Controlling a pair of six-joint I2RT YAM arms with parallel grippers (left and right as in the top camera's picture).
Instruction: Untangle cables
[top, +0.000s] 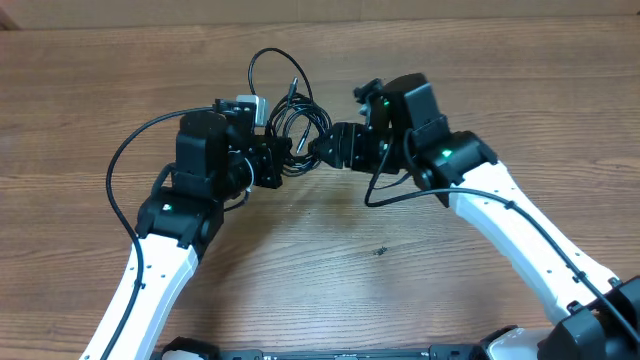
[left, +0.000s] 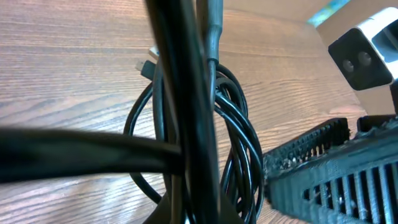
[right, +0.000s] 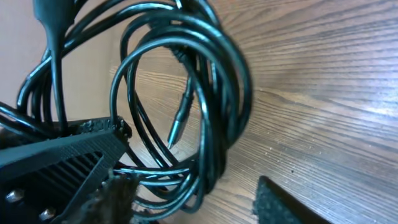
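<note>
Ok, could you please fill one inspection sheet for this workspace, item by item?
Surface: wooden table, one small dark speck.
Job's things: cables, thin black wires looped together in one bundle, with a plug end showing.
Clutter: nothing seen.
Grippers: left gripper at the bundle, jaws closed on it; right gripper at the bundle, jaws apart.
Cables: thicker arm cables loop out from both arms.
Surroundings: nothing seen.
</note>
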